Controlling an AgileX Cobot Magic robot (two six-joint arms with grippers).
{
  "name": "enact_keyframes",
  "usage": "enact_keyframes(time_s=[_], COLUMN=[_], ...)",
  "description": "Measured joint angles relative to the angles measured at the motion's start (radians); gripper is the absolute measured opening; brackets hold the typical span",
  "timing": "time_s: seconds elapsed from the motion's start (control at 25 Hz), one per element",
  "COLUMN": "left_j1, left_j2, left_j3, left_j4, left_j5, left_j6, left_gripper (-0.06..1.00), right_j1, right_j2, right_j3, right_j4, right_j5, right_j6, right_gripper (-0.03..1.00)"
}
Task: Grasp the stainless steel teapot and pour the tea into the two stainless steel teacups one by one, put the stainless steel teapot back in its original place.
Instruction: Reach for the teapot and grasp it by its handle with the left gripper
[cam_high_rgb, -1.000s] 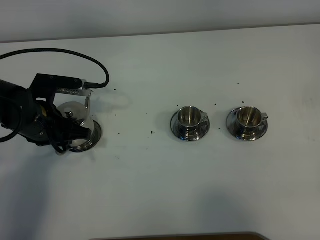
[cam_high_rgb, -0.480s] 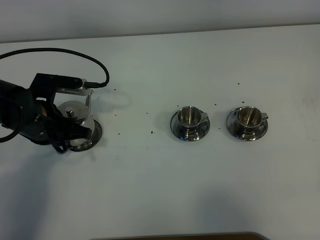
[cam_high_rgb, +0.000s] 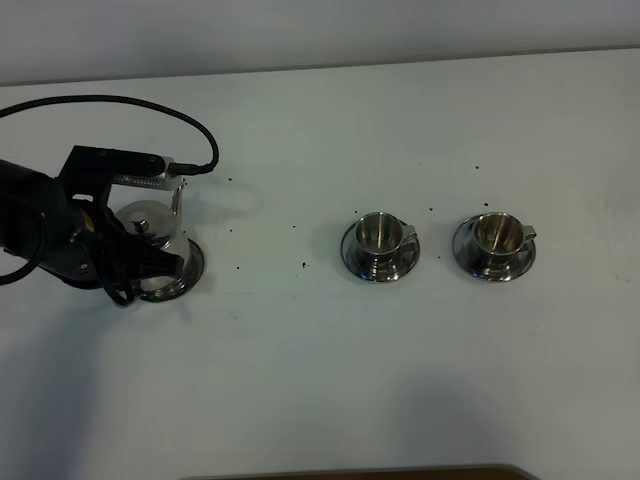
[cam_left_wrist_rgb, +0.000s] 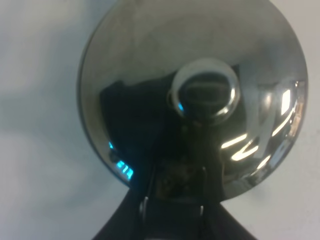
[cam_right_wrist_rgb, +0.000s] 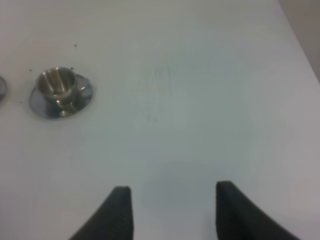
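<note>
The stainless steel teapot (cam_high_rgb: 148, 228) stands at the table's left on its round steel coaster (cam_high_rgb: 191, 266). My left gripper (cam_high_rgb: 118, 262) is at the pot's near-left side. In the left wrist view the domed lid and knob (cam_left_wrist_rgb: 205, 90) fill the frame, and the two fingers (cam_left_wrist_rgb: 146, 206) stand close together on the handle. Two stainless steel teacups on saucers stand right of centre, the left one (cam_high_rgb: 380, 233) and the right one (cam_high_rgb: 494, 233). My right gripper (cam_right_wrist_rgb: 172, 202) is open and empty over bare table, with one cup (cam_right_wrist_rgb: 57, 82) far from it.
A black cable (cam_high_rgb: 150, 108) loops from the left arm across the table's back left. Small dark specks (cam_high_rgb: 303, 264) lie scattered between the pot and the cups. A brown edge (cam_high_rgb: 400, 472) shows at the table's front.
The teapot and left gripper have stayed in place, and the left gripper has closed a little more. The cups have not moved.
</note>
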Motion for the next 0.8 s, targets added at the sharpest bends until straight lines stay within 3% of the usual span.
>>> enact_keyframes(time_s=[0.8], left_j1=[0.0], left_j2=[0.005], left_j3=[0.0], left_j4=[-0.002], left_j5=[-0.044], left_j6=[0.0], left_gripper=[0.28], right_j1=[0.0], right_j2=[0.0], right_j3=[0.0], right_j4=[0.0], right_j5=[0.0], right_j6=[0.001], right_gripper=[0.38])
